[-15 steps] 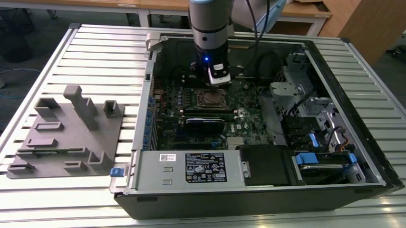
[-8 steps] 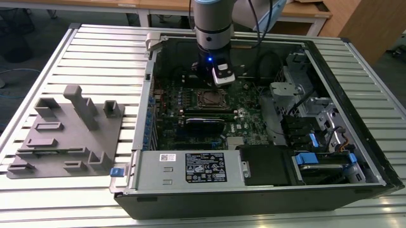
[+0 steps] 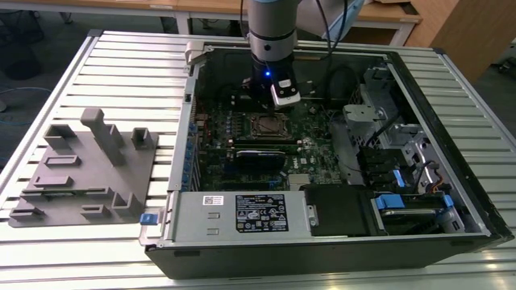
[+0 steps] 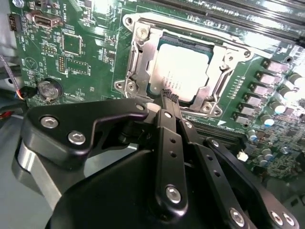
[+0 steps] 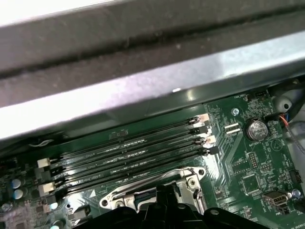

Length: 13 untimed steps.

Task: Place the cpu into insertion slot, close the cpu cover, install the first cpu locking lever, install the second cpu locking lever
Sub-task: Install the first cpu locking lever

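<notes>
Hovering clenched above the cpu, the pincer hangs inside the open computer case.

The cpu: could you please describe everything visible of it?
The cpu is a flat square chip with a pale silver-grey metal top, lying level in the insertion slot on the green motherboard. The silvery cpu cover frames its edges. The gripper hangs close by one edge; contact cannot be told.

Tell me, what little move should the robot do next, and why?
Probably raise the black fingers, shut together, a little, away from the cpu socket. The silver-grey square chip already lies in place, the silvery metal frame cover lies flat around it, and the fingers sit beside that frame.
</notes>
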### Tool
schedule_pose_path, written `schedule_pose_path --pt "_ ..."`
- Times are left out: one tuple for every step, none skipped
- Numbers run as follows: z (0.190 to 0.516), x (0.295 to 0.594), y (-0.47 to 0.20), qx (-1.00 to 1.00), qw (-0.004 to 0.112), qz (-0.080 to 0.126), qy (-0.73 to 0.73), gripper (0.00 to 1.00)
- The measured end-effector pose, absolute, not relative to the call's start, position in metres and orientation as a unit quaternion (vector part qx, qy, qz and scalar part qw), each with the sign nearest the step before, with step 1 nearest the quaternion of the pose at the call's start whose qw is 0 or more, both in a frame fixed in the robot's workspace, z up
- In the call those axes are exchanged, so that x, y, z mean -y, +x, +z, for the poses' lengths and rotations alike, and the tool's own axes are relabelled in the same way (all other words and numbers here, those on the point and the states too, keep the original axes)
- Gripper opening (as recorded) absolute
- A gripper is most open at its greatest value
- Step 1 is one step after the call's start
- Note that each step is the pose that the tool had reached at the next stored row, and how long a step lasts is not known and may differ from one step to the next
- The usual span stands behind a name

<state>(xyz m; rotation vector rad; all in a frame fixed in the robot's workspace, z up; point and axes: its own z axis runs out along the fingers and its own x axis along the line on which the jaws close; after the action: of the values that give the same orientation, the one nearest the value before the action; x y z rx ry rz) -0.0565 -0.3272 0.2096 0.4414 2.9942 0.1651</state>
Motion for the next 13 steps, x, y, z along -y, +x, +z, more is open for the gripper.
schedule_pose_path --pt "0.21 0.327 -0.057 -0.986 0.055 0.054 0.145 0.11" --pt "0.21 0.327 -0.057 -0.986 0.055 0.054 0.145 0.11" --pt "0.21 0.327 -0.057 -0.986 0.055 0.054 0.145 0.11" --pt "0.21 0.327 -0.057 -0.986 0.055 0.054 0.145 0.11" --pt "0.21 0.327 -0.057 -0.986 0.055 0.054 0.145 0.11" --pt "0.211 0.327 -0.057 -0.986 0.055 0.054 0.145 0.11" --pt "0.214 0.327 -0.057 -0.986 0.055 0.054 0.145 0.11" --pt "0.216 0.327 -0.057 -0.986 0.055 0.054 0.145 0.11" --pt "0.219 0.327 -0.057 -0.986 0.055 0.054 0.145 0.11" --pt "0.221 0.327 -0.057 -0.986 0.055 0.054 0.145 0.11" --pt "0.223 0.327 -0.057 -0.986 0.055 0.054 0.145 0.11" --pt "0.225 0.327 -0.057 -0.986 0.055 0.054 0.145 0.11" --pt "0.226 0.327 -0.057 -0.986 0.055 0.054 0.145 0.11"
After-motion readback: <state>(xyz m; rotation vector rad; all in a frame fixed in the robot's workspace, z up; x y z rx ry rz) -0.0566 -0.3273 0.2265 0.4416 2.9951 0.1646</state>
